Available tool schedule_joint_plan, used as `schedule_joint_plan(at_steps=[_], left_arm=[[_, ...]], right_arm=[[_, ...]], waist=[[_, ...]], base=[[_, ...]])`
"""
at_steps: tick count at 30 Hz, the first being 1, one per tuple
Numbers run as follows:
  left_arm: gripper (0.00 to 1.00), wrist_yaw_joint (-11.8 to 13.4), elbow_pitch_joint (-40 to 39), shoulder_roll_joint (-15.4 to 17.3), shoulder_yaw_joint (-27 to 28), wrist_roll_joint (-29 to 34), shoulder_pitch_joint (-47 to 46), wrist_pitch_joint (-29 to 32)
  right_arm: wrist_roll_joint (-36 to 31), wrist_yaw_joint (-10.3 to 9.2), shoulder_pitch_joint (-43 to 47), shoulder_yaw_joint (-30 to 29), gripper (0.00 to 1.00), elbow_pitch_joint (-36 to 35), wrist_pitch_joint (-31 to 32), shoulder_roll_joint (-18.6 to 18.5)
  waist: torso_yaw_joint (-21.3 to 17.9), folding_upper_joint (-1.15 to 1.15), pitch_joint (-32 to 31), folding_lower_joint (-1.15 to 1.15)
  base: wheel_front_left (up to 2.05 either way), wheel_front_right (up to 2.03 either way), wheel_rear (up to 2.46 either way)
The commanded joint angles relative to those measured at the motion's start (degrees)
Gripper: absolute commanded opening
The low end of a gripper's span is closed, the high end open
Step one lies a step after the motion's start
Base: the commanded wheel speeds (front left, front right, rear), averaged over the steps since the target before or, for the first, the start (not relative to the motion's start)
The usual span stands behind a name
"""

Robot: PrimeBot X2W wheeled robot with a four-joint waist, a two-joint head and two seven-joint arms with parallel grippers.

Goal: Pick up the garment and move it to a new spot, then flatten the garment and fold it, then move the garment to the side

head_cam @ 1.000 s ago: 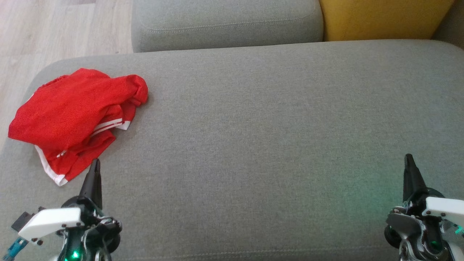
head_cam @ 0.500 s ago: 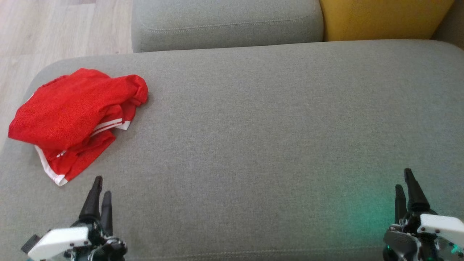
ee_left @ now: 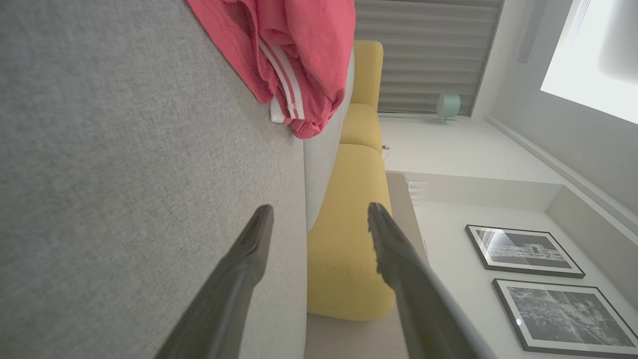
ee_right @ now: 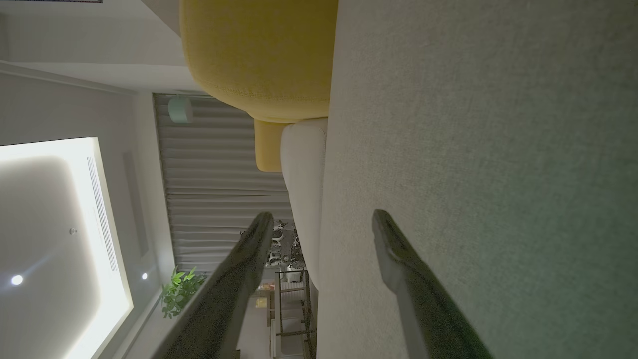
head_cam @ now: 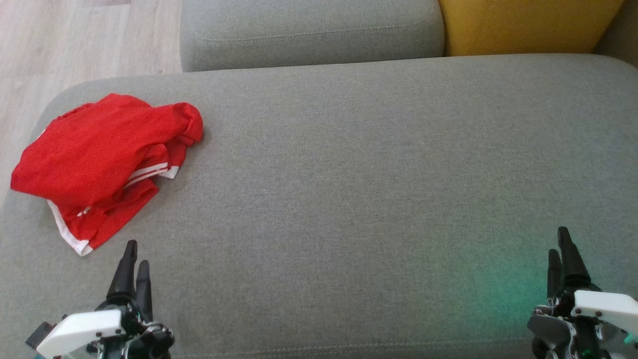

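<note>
Both spread, empty: L pincer (head_cam: 137,253) 7 o'clock, R pincer (head_cam: 557,240) 5; red garment (head_cam: 94,159) crumpled 10 o'clock on sofa (head_cam: 349,174).

Left gripper (ee_left: 320,209) spread wide, red garment (ee_left: 309,45) on grey sofa (ee_left: 124,149), yellow cushion (ee_left: 349,224) beyond

One garment (head_cam: 94,149), two grippers (head_cam: 137,252) (head_cam: 557,240)

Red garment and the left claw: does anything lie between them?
No; the head view shows bare grey cushion between the red garment and the open left gripper.
</note>
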Motion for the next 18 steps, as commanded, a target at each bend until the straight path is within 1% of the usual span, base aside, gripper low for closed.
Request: schedule_joint_plan(at_steps=[1,10,18], left_arm=[[1.00,-0.1,-2.2,0.6,0.1,0.8,-3.1,-0.5],[1.00,-0.2,-3.3,0.7,1.4,3.1,-3.7,-2.0],[1.00,-0.2,-5.5,0.7,3.0,7.9,-4.5,-3.6]], right_arm=[[-1.2,-0.01,-2.8,0.1,1.00,-2.3,-0.7,-0.2],[-7.4,-0.01,-3.8,0.0,1.00,-3.8,-2.3,-0.2],[-15.0,-0.01,-4.6,0.0,1.00,-6.4,-3.8,-0.3]], waist=[[0.0,0.00,0.0,0.00],[-0.2,0.00,0.0,0.00],[-0.4,0.00,-0.2,0.00]], base=[[0.00,0.00,0.00],[0.00,0.00,0.00],[0.00,0.00,0.00]])
